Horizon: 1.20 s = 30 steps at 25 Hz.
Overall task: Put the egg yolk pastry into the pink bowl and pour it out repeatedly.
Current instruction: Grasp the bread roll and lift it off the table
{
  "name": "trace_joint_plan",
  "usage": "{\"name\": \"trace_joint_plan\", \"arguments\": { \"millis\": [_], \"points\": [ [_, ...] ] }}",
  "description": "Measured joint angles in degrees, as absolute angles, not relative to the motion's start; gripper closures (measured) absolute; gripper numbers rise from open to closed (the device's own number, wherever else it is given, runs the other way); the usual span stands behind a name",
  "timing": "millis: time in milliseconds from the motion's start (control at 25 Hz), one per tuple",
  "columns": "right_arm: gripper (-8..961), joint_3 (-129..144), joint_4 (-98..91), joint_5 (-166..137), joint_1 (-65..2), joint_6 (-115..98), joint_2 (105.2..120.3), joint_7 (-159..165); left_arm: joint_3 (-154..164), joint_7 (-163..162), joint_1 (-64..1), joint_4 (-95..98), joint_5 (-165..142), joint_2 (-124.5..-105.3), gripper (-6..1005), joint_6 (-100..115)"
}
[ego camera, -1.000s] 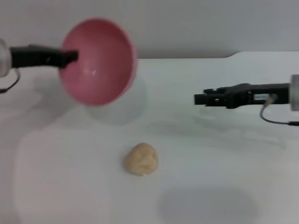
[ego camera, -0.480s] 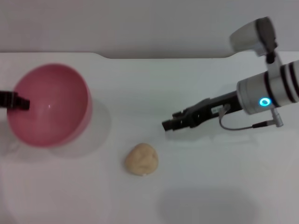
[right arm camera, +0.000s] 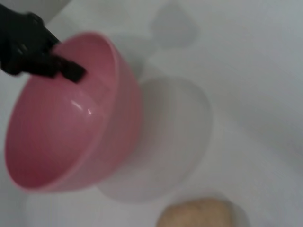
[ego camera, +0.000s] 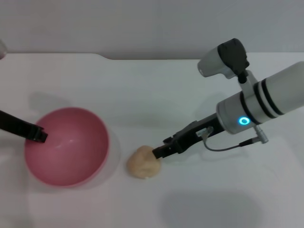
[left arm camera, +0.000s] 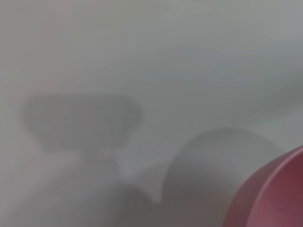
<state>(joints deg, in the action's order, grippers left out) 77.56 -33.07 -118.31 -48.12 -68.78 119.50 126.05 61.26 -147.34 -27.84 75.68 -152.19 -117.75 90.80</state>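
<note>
Fingers on the right gripper (ego camera: pixel 159 152) were above the egg yolk pastry (ego camera: pixel 143 162), near its upper edge on the side away from the bowl, but honestly I couldn't tell whether they were spread or pressed together. The pastry sat on the white tabletop (ego camera: pixel 156 95), just beside the pink bowl (ego camera: pixel 66 147) with a small gap between them. The left gripper (ego camera: pixel 39 135) was clamped on the bowl's rim on the side farthest from the pastry, holding the bowl mouth-up with a slight tilt. From the right wrist view the bowl (right arm camera: pixel 71 123) looked empty inside, and the pastry (right arm camera: pixel 196 213) was just peeking in near it.

So my read is that this was the pick-up step of a new round: pastry out, bowl waiting. The next move would need a gentle pinch, since that thing looks crumbly, then a lift clear of the rim and a short carry over the bowl's opening before letting go.
</note>
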Motion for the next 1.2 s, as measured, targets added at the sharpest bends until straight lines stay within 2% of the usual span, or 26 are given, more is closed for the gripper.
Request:
{"name": "trace_joint_plan", "arguments": {
  "millis": [1080, 1200],
  "points": [
    [507, 104.08, -32.40, -101.86, -48.22, -52.63, 119.71, 126.56, 64.66, -150.28, -30.75, 75.62, -152.01, -117.95, 999, 90.26],
    [600, 102.32, -33.21, -99.66, -46.44, -52.37, 119.19, 125.04, 64.74, -150.29, -30.89, 75.60, -151.95, -117.95, 1000, 89.84]
  ]
}}
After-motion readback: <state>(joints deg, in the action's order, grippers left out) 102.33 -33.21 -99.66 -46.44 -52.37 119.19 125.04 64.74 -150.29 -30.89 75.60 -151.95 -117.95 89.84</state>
